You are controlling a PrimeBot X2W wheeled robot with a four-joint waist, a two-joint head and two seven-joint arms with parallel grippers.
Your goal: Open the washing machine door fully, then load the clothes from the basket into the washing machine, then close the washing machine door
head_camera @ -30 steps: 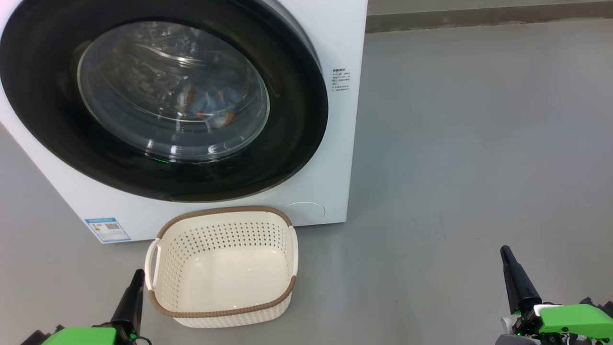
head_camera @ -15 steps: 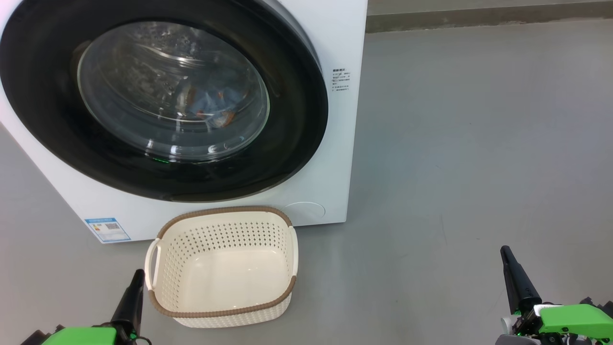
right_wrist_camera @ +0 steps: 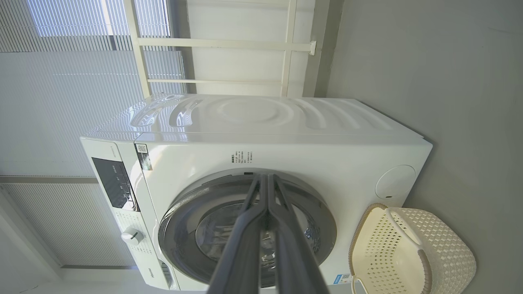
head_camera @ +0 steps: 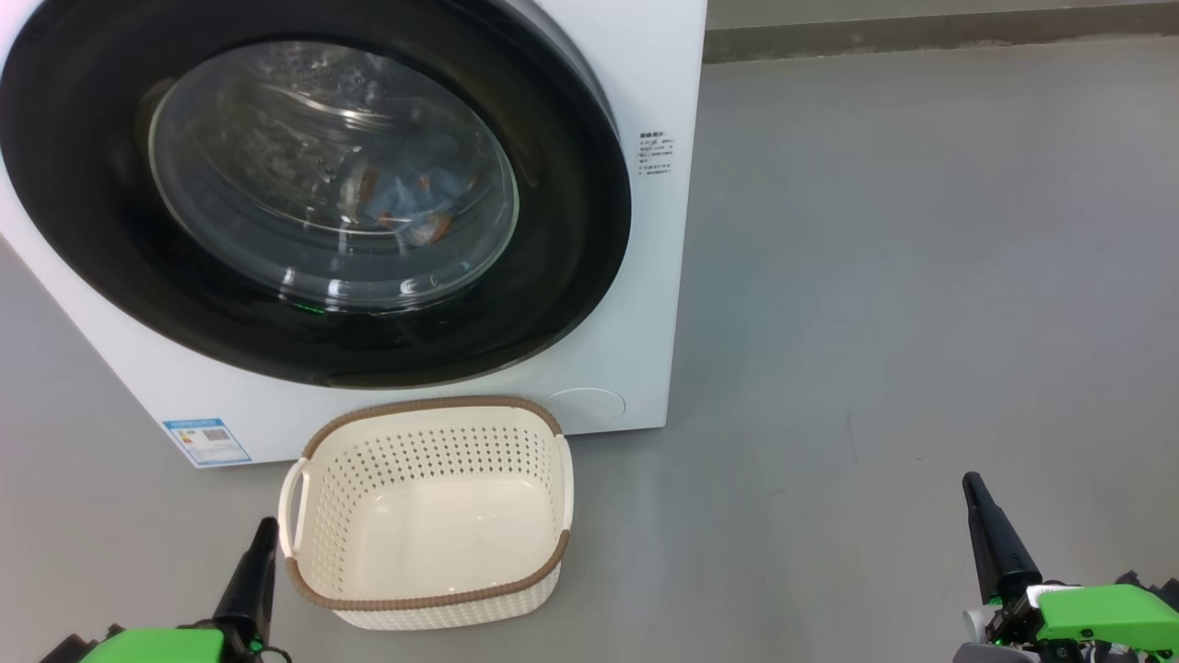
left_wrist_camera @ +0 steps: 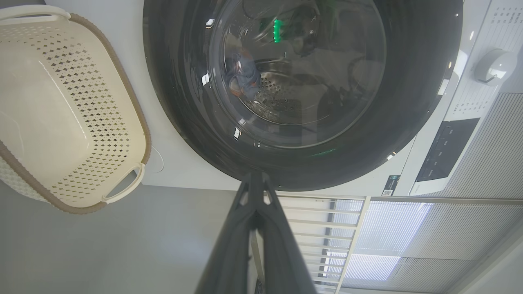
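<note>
Basket [head_camera: 424, 456] just right of L hand [head_camera: 267, 527]; R hand [head_camera: 973, 484] well apart.

The washing machine door [head_camera: 322, 184] is a glossy black ring around clear glass. Below the door, the basket [head_camera: 428, 451] is smooth perforated plastic; the floor [head_camera: 875, 276] looks matt

washing machine door [right_wrist_camera: 216, 241] seemingly shut, basket [right_wrist_camera: 449, 245] beside
</note>
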